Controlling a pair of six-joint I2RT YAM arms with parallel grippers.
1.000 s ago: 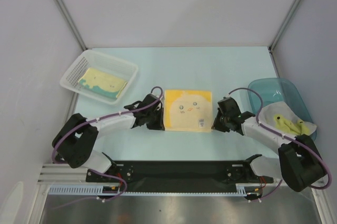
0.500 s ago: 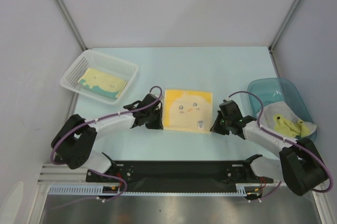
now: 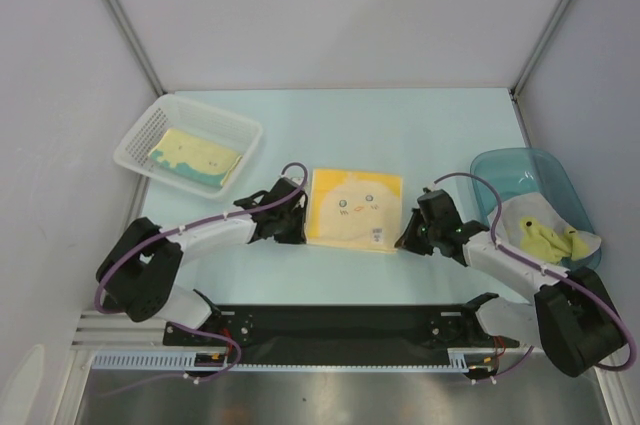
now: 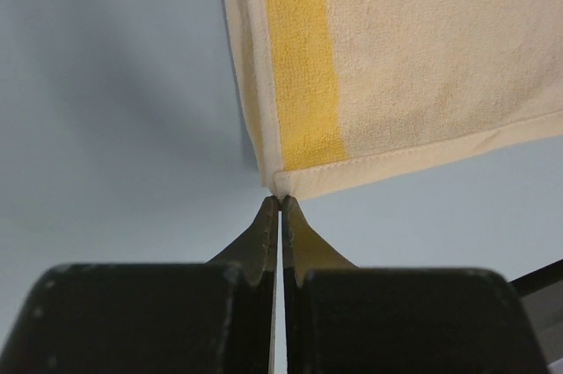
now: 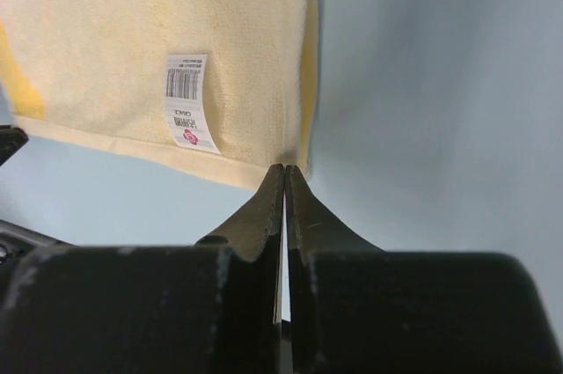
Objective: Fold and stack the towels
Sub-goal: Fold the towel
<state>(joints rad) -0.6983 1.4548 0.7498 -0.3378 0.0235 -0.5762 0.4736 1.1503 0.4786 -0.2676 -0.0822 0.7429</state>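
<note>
Two claws, both clenched on one cloth. My left claw (image 4: 280, 207) nips the near left corner of the chick towel (image 3: 355, 207), and my right claw (image 5: 286, 172) nips the near right corner beside the label (image 5: 186, 101). In each wrist view my fingertips meet right at the stitched hem, so I judge the bite to be thin.

The towel lies flat and face up at the middle of the table (image 3: 400, 125), between my arms. It looks like soft terry, light and limp, so I expect it to sag between my two holds and drape rather than keep any shape. The hemmed corners are the firmest parts and the right places to hold. With so little cloth in my tips, a quick pull could slip it free.

The table is smooth and pale, so I think the towel could slide on it rather than stay put while I fold. Bare surface lies beyond the towel's far edge, which should be room enough to lay the near edge over.

Further out, a yellow and teal towel (image 3: 190, 155) rests in the basket (image 3: 213, 112) on the far left. An olive towel (image 3: 545, 235) sits in the tub (image 3: 512, 151) on the right. Plain walls close in behind and on both sides.
</note>
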